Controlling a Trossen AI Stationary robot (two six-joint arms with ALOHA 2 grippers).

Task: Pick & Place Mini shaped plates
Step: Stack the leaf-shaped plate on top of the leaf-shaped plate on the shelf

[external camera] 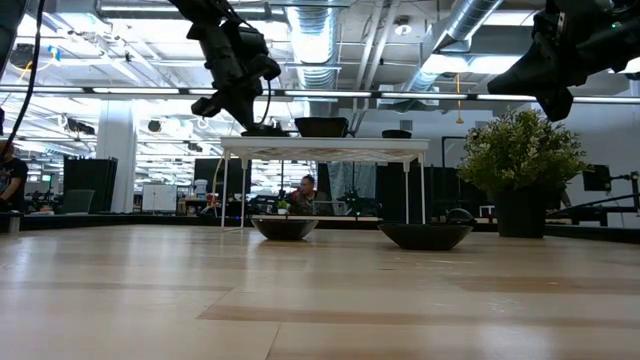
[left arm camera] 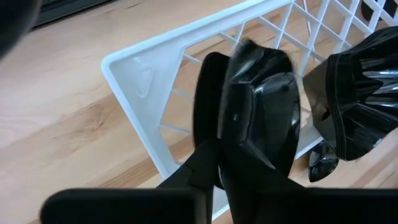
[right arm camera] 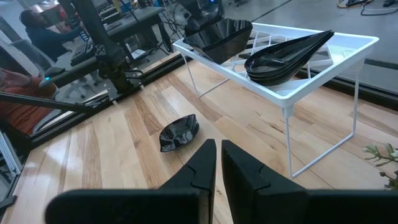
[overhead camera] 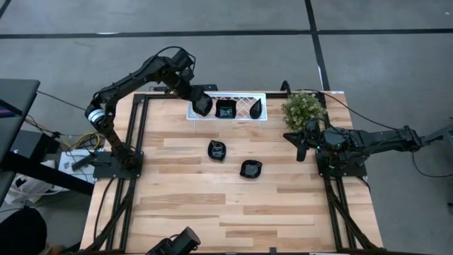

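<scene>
Two mini shaped plates (overhead camera: 216, 150) (overhead camera: 250, 168) lie loose on the table (overhead camera: 212, 212), well apart from both arms. Farther back, the left gripper (overhead camera: 203, 105) is clamped on a third plate (left arm camera: 264, 118) above the end of the white lattice tray (left arm camera: 134, 68); released tilted, it could slip off the rim or knock the neighbouring dish (left arm camera: 360, 93). The right gripper (overhead camera: 302, 151), fingers together, waits beside the green plant (overhead camera: 304, 108).

We are seeing the left gripper's fingers (left arm camera: 214, 112) covering much of a black plate (left arm camera: 267, 106) over the white tray (left arm camera: 149, 81); a second plate (left arm camera: 357, 93) is running past the frame edge
</scene>
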